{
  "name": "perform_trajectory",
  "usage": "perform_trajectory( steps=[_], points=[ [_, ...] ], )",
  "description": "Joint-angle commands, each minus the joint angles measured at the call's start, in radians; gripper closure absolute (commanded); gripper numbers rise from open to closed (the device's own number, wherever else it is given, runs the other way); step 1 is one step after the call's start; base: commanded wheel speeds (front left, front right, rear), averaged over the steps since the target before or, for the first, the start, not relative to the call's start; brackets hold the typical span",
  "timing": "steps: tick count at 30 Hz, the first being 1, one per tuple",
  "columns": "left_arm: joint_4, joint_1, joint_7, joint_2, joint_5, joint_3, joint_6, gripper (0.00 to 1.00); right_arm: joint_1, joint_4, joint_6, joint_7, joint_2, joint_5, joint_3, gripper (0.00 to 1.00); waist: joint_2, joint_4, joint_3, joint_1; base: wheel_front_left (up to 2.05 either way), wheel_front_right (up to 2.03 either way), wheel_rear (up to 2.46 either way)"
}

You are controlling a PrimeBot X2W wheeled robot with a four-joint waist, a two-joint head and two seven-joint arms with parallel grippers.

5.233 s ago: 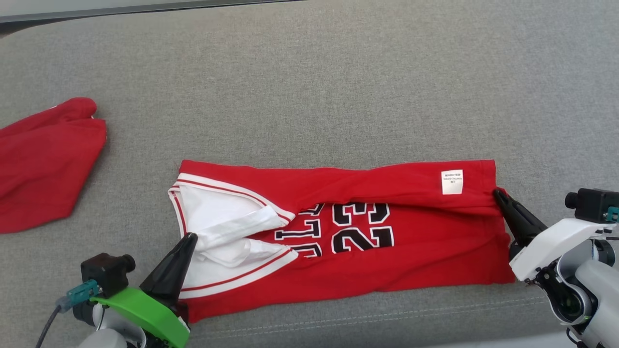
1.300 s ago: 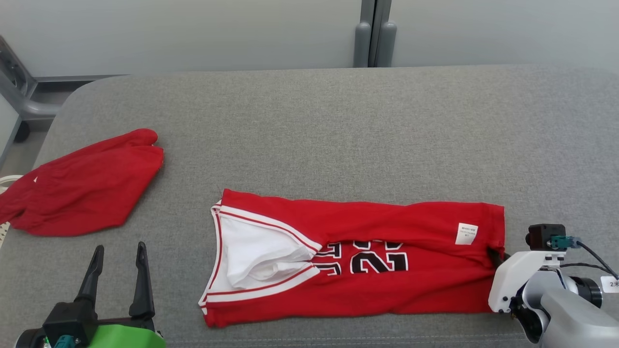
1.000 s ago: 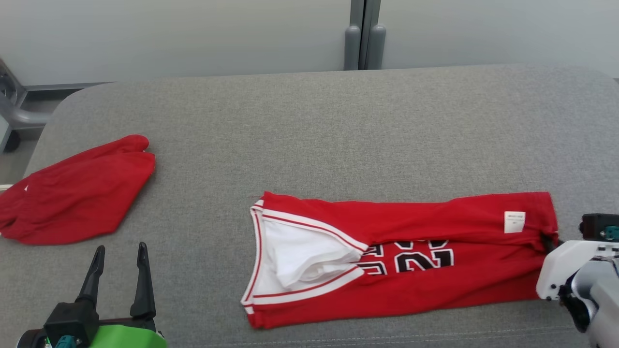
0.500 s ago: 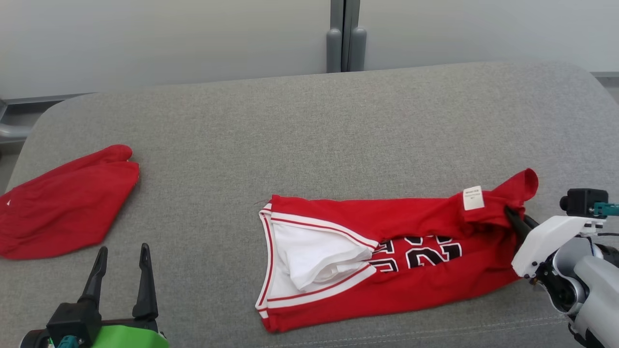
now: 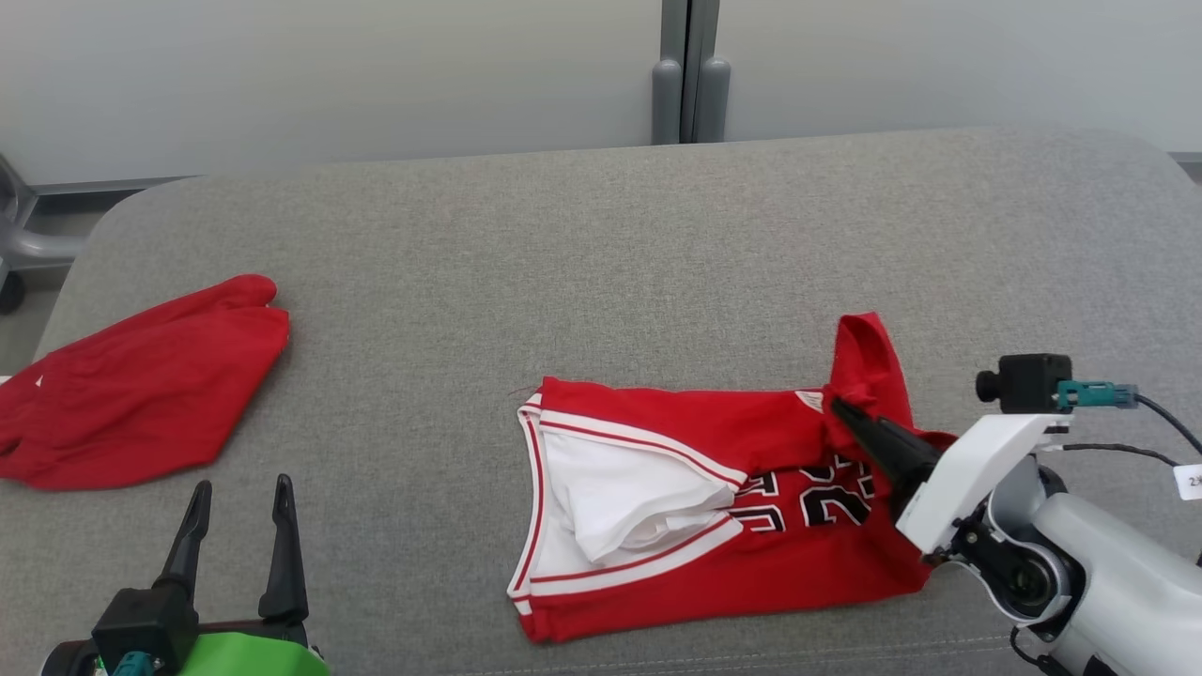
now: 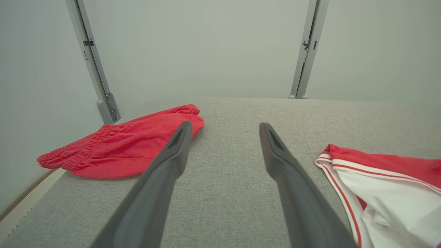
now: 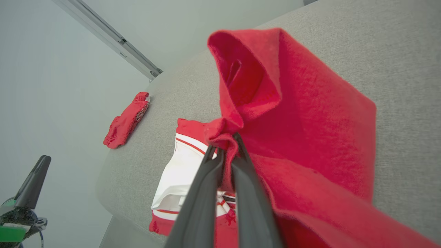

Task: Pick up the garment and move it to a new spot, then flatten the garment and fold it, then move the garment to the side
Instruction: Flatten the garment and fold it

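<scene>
Status: fold stage, part complete. The garment (image 5: 676, 582), a red jersey, lies right of centre on the grey padded worktop (image 5: 601, 244). Its long sides are already turned in to form a narrow band, with the white-trimmed neck opening toward the robot's left. The right hand (image 5: 839, 408) is pressed together on the hem end, pinching a bunch of red cloth raised above the numbered panel. The left hand (image 5: 241, 485) is spread, empty, well apart from the jersey. Judged remaining: carry the hem across to the neck end, release, smooth, then move the garment aside. A second red item (image 5: 141, 385) lies far left, probably shorts
</scene>
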Motion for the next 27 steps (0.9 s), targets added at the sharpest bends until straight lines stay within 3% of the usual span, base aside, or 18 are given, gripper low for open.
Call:
perform_trajectory(
  steps=[1, 8, 13, 27],
  points=[
    [-0.001, -0.007, -0.003, 0.005, -0.005, 0.000, -0.002, 0.00, -0.005, -0.007, 0.000, 0.002, 0.005, 0.009, 0.005, 1.00, 0.0000, 0.003, 0.000, 0.0000, 0.00, 0.00, 0.00],
    [0.005, -0.024, -0.003, 0.002, -0.008, -0.009, -0.002, 0.00, -0.050, -0.038, 0.000, 0.002, 0.066, 0.038, 0.053, 1.00, 0.0000, 0.023, 0.004, 0.0000, 0.00, 0.00, 0.00],
    [0.011, -0.032, -0.003, 0.000, -0.009, -0.019, -0.002, 0.00, -0.097, -0.011, 0.000, -0.015, 0.143, 0.049, 0.093, 1.00, 0.0000, 0.038, 0.013, 0.0000, 0.00, 0.00, 0.00],
    [0.024, -0.063, -0.003, -0.005, -0.011, -0.045, -0.002, 0.00, -0.199, 0.168, 0.000, -0.052, 0.322, 0.034, 0.194, 1.00, 0.0000, 0.084, 0.031, 0.0000, 0.00, 0.00, 0.00]
  ],
)
